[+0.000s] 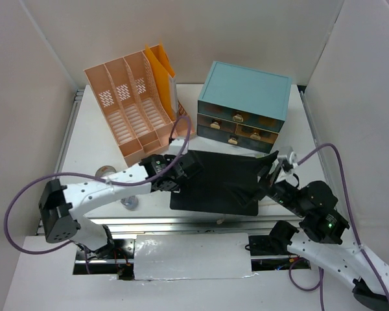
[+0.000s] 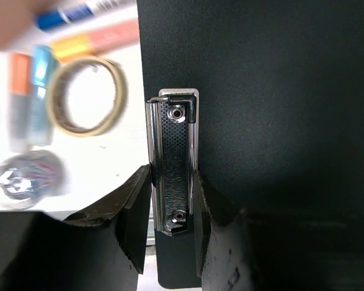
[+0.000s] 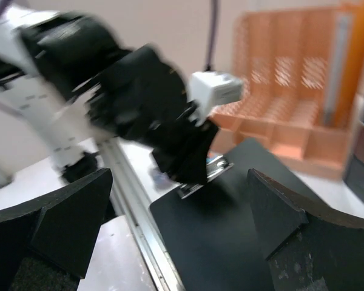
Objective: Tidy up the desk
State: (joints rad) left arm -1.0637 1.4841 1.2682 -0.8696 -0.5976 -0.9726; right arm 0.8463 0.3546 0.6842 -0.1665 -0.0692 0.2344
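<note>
The left gripper (image 2: 171, 200) is closed on the metal clip (image 2: 173, 139) of a black clipboard (image 1: 220, 181), one finger pressed to each long side of the clip. The right gripper (image 3: 179, 200) stands wide apart at the board's opposite edge, holding nothing. Whether it touches the board I cannot tell.

The clipboard is held up off the desk (image 1: 94, 146), near its front rail and in front of the teal drawer cabinet (image 1: 246, 91) – so it is grasped but not yet put away. Just beside its clip end lie a tape roll (image 2: 88, 97), some blurred pens (image 2: 79, 12) and a round silvery thing (image 2: 27, 176) too smeared to name. All are loose on the white top. I judge the job to be at an early stage: the board has to go somewhere, probably into the pink file organizer (image 1: 133, 110), and the small things are left to gather.

The organizer stands at the back left with an orange folder (image 1: 161, 61) in its right-hand slot – the other slots look empty. The cabinet's drawers appear shut. The tabletop is white and flat with aluminium rails at its edges, and white panel walls (image 1: 26, 65) close it in on three sides
</note>
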